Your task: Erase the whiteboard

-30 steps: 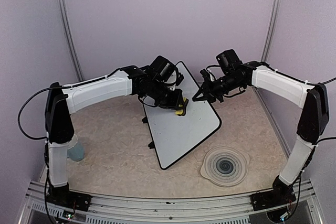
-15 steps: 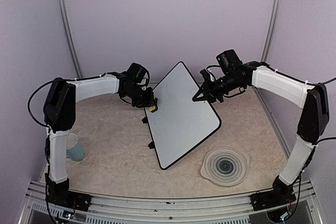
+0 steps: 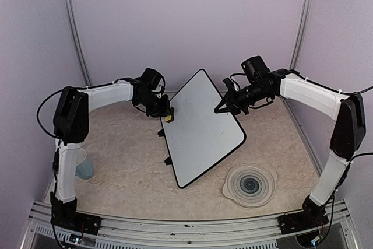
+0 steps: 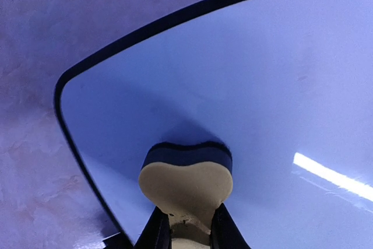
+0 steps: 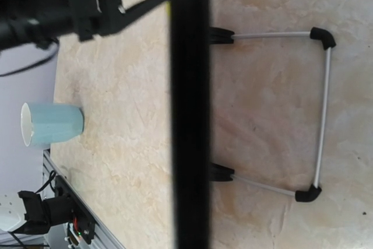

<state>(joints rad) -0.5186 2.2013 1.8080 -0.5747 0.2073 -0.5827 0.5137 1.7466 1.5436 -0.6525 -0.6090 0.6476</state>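
The whiteboard [image 3: 201, 129] stood mid-bench [image 3: 116, 161], a large white rectangle in a thin black frame with rounded corners (its face looked blank). It sat diagonally, one corner far and one near, propped on a wire stand [image 5: 323, 115] with small black feet.

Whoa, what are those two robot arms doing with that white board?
They are erasing the whiteboard, which is propped on a wire stand. The left gripper holds an eraser, dark pad against the board near its left edge. The right gripper is shut on the board's right edge, seemingly to steady it. No marks show on the board. A cup and a plate sit untouched.
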